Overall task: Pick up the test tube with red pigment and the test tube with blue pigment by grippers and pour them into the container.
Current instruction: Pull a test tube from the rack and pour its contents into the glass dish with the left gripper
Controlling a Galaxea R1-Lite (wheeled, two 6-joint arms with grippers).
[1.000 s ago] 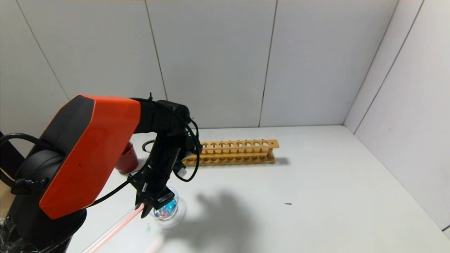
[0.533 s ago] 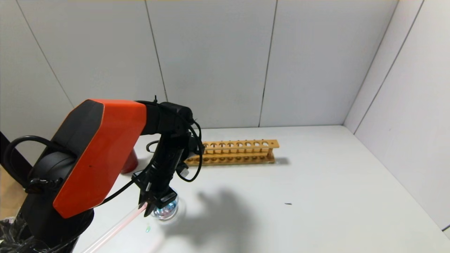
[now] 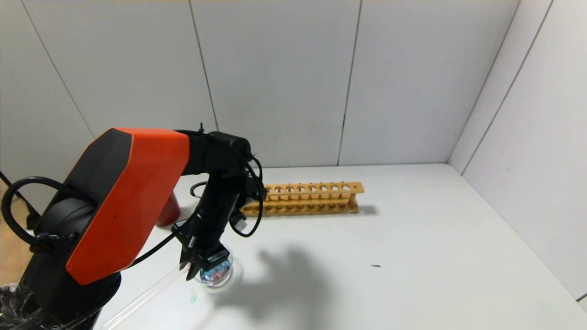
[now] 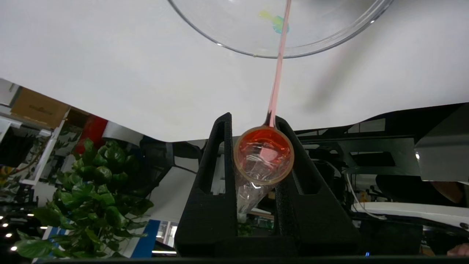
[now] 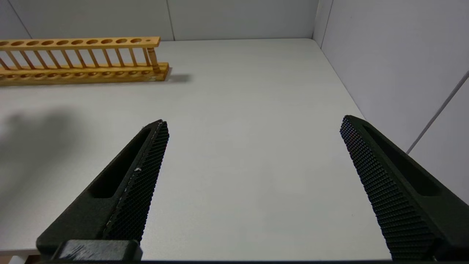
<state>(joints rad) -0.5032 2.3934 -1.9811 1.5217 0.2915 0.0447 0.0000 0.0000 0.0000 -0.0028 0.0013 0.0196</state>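
Note:
My left gripper (image 3: pixel 192 268) is shut on the test tube with red pigment (image 3: pixel 146 295), which lies tilted with its mouth over the container (image 3: pixel 225 277), a small clear glass dish. In the left wrist view the gripper (image 4: pixel 253 117) clamps the tube (image 4: pixel 263 156). A thin stream of red liquid (image 4: pixel 275 80) runs from the tube's mouth into the container (image 4: pixel 223 46), which holds blue and pink liquid. The test tube with blue pigment is out of view. My right gripper (image 5: pixel 254 124) is open and empty above bare table, and it does not show in the head view.
A wooden test tube rack (image 3: pixel 305 199) stands at the back of the white table, its holes empty; it also shows in the right wrist view (image 5: pixel 80 58). A dark red cup (image 3: pixel 168 211) stands behind my left arm. A teal droplet (image 3: pixel 193 299) lies beside the dish. Grey walls close the back and right.
My left arm shifted slightly to the right. The tube in the head view has gone from pink along its length to nearly clear as the red liquid ran out into the dish.

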